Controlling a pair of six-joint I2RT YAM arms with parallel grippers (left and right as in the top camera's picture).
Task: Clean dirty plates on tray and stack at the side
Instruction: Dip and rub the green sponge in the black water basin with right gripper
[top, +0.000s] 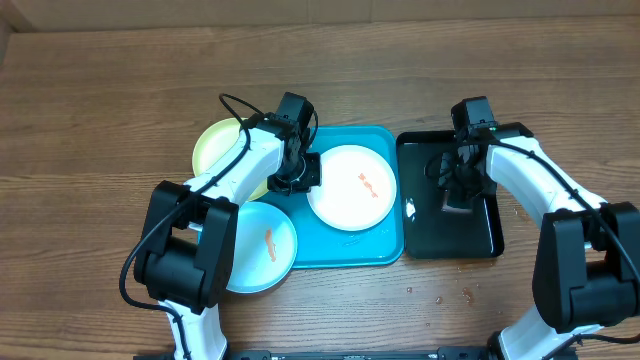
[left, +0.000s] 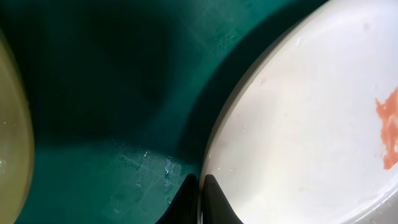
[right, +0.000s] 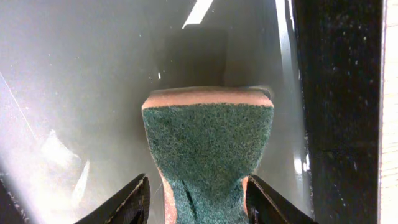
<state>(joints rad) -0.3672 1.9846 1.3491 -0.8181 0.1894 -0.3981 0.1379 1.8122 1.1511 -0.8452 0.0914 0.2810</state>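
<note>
The white plate (top: 350, 187) lies on the turquoise tray (top: 345, 252) and carries an orange smear (left: 388, 127). My left gripper (top: 297, 180) is shut on its left rim, one finger on the plate (left: 298, 124) and one over the tray floor (left: 112, 93). The yellow-green plate (top: 215, 148) overlaps the tray's left edge. The light blue plate (top: 258, 245), also smeared, overlaps the front left corner. My right gripper (top: 455, 195) is down in the black tray. Its fingers (right: 198, 180) pinch a green-faced orange sponge (right: 208, 137) at the waist.
The glossy black tray (top: 478, 235) stands right beside the turquoise tray. Its raised right rim (right: 339, 93) runs close to the sponge. Small orange specks (top: 465, 295) dot the wooden table in front of it. The arms' cables loop above both trays.
</note>
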